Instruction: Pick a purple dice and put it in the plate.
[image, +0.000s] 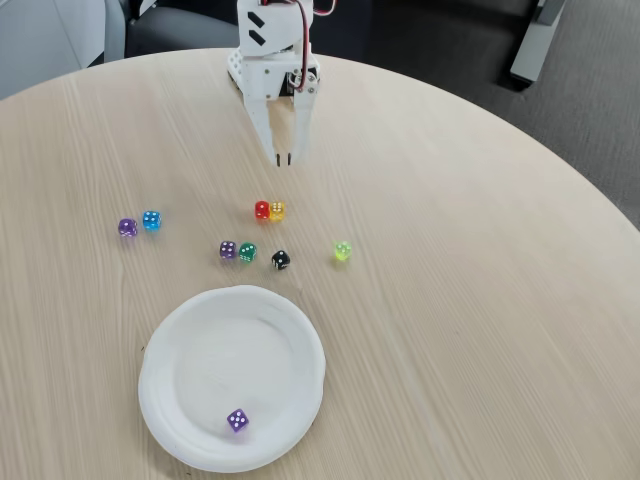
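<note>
Gripper (284, 160) hangs above the desk (480, 280), fingers nearly together, holding nothing. One purple dice (237, 420) lies in the plate (170, 345); two more purple dice (228, 250) (127, 227) sit on the desk. Risk: the middle one touches the green die (247, 252), so a grasp may nudge or grab both.

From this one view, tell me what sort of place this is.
Probably an office or meeting room: a round light-wood table, grey carpet beyond it, and what looks like a chair at the top left.
</note>
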